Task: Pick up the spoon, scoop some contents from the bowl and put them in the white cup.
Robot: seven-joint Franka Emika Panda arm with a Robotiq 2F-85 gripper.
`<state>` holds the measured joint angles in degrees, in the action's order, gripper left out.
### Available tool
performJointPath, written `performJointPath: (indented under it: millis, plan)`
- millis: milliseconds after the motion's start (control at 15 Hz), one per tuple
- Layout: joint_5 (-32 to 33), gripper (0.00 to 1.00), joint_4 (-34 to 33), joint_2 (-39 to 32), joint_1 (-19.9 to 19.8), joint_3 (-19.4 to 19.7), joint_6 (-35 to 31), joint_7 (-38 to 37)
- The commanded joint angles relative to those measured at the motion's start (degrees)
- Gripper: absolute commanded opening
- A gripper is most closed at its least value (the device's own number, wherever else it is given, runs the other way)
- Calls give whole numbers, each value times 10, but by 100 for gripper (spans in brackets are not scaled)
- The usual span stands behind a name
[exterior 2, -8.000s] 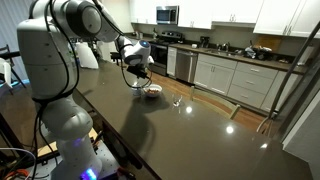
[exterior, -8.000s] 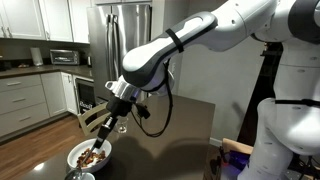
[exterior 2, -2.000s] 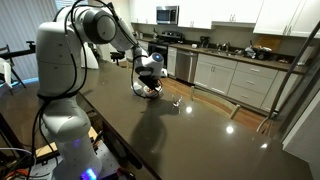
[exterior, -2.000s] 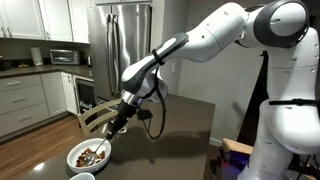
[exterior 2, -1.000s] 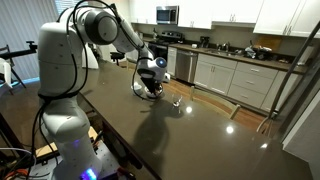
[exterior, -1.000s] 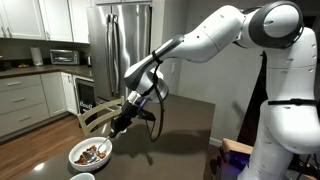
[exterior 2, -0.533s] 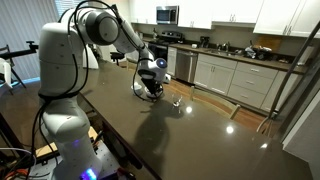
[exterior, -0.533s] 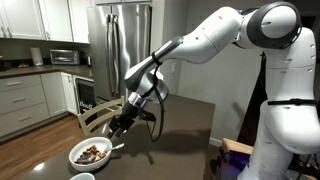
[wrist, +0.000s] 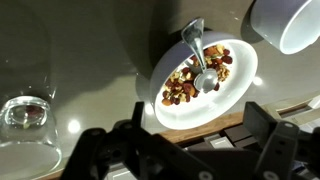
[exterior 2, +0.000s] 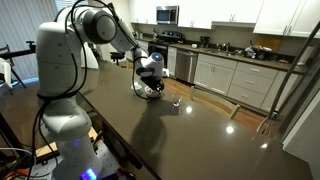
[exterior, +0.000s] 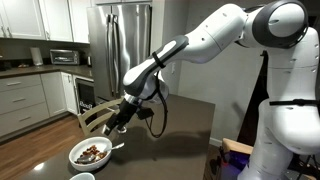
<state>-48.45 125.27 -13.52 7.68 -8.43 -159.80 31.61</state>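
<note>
In an exterior view, one round white bowl [exterior: 76, 156] is seen on the dark glossy table [exterior: 185, 120], with one thin silvery spoon [exterior: 117, 146] laid over its rim. The gripper [exterior: 118, 127] is held above, jaws parted and empty. In an exterior view, one small clear glass [exterior 2: 177, 103] is seen nearby. In the wrist view, chunky reddish-brown contents [wrist: 185, 88] are heaped under the spoon's scoop, and one smooth white cup [wrist: 290, 25] is just beside the bowl.

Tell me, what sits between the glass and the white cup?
The bowl of contents, spoon lying in it, sits between glass and cup; the wrist view shows it.
</note>
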Motion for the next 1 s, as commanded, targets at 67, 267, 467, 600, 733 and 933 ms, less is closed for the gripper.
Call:
performJointPath:
  millis: [67,267,467,600,733,933]
  plan:
    - [156,100,35,48,11,15,11,-111]
    - [257,100,30,71,-2,19,65,-180]
    - [304,100,12,96,-12,21,141,-207]
    - [307,100,-3,112,-17,23,198,-210]
    - [298,100,-18,124,-19,26,244,-208]
    - [299,100,-36,139,-20,31,294,-217]
